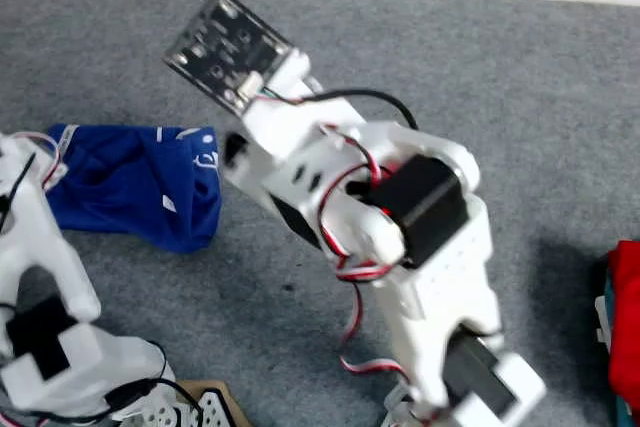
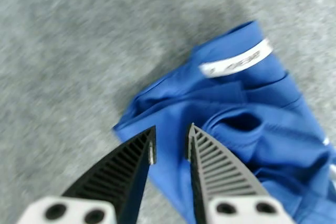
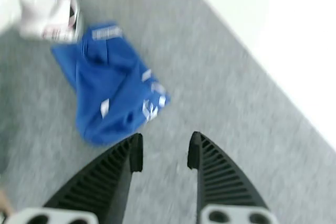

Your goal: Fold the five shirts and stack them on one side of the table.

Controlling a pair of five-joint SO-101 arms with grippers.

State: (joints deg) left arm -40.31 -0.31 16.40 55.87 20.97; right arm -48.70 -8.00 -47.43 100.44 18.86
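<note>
blue shirt (image 1: 130, 187) lies crumpled on the grey table (image 1: 500, 77), partly behind the left arm (image 1: 40, 247). left gripper (image 2: 170, 142) and right gripper (image 3: 165, 150) gape empty. a red cloth (image 1: 625, 327) is cut off.

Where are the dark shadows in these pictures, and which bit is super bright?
High view: a soft shadow on the grey table right of the big white arm. Left wrist view: a dim patch beside the blue shirt, dark creases in its folds. Right wrist view: a bright white band beyond the table's edge.
</note>
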